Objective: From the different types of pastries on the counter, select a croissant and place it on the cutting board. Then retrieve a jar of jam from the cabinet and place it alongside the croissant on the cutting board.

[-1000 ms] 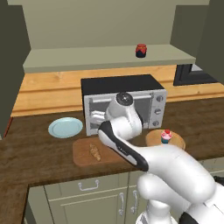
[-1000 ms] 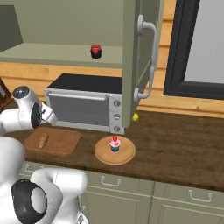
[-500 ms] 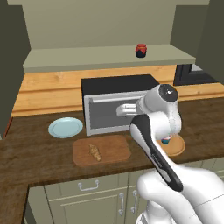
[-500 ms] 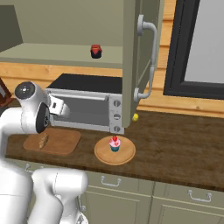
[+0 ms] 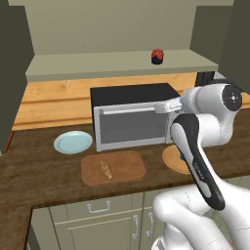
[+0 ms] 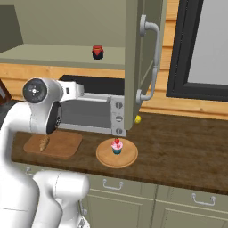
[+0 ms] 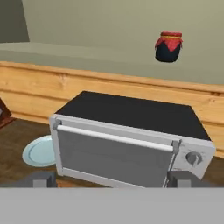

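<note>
Dark wood counter [image 6: 178, 147] over pale green drawer fronts [image 6: 129, 189]. Light wood backsplash [image 5: 53, 100]. Open olive shelf [image 5: 97, 66] above. Cabinet door [image 6: 142, 58] ajar; dark-framed window [image 6: 200, 44] at right.

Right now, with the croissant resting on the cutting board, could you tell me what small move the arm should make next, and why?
Probably raise the open gripper toward the jam jar on the cabinet shelf. The croissant already lies on the cutting board, the fingers hold nothing, and the jar sits above the toaster oven they face.

No readable text, labels or numbers anywhere.
</note>
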